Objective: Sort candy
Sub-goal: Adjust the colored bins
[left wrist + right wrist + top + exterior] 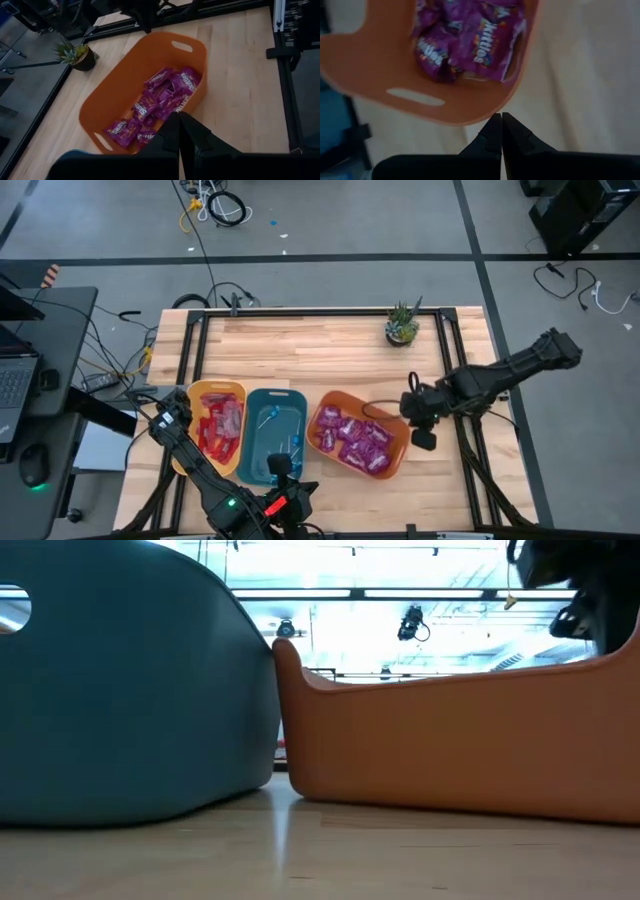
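Three bins stand in a row on the wooden table. The yellow bin (pixel 190 442) holds flat red packets (pixel 220 425), the teal bin (pixel 258 450) holds blue lollipops (pixel 270 418), and the orange bin (pixel 322 412) holds shiny purple packets (pixel 352 438) (pixel 160 105) (pixel 465 40). My left gripper (pixel 287 464) (pixel 179 131) hangs shut and empty above the teal bin's near right part, pointing toward the orange bin. My right gripper (pixel 424 442) (pixel 499 120) is shut and empty, pointing down over the table just outside the orange bin's right end rim (pixel 470 112).
A small potted plant (pixel 402 325) (pixel 77 52) stands at the table's far right. Black frame rails (pixel 452 350) run along the table's sides and far edge. Bare wood (pixel 300 350) lies between the bins and the far edge. The low view is filled by the teal bin (pixel 130 690) and orange bin (pixel 460 740).
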